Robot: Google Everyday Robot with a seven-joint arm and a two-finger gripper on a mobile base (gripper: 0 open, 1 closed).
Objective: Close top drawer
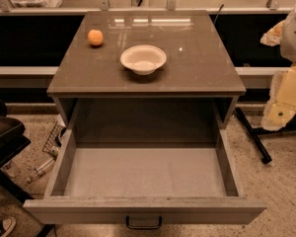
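Note:
The top drawer (143, 210) of a grey-brown cabinet is pulled far out toward me. Its deep grey interior (145, 172) has nothing in it. A small dark loop handle (144, 223) sits at the centre of its front panel, at the bottom edge of the view. My pale arm shows at the right edge, and my gripper (273, 33) seems to be at its upper end. It is higher than the cabinet top, well to the right of it and apart from the drawer.
A white bowl (143, 59) and an orange fruit (94, 37) sit on the cabinet top (197, 63). A dark piece of furniture (5, 132) and a shoe (1, 227) are at the left. A black bar (252, 135) lies on the floor at the right.

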